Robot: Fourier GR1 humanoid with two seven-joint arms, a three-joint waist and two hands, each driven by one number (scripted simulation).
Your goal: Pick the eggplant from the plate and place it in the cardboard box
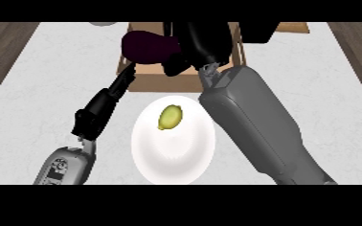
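Observation:
A dark purple eggplant point(148, 47) hangs over the left part of the cardboard box point(159, 80), held by my right hand point(200, 45), whose fingers curl round its right end. The box lies at the far middle of the counter, with its top open and much of it hidden behind the hand. Nearer to me stands the white plate point(173, 151), which carries only a small yellow-green lemon point(170, 117). My left hand point(101, 109) stretches from the lower left toward the box's left corner, fingers straight and holding nothing.
A grey round object point(103, 23) peeks in at the far edge, left of the box. The pale marble counter point(56, 76) meets dark wooden strips along its left and right sides.

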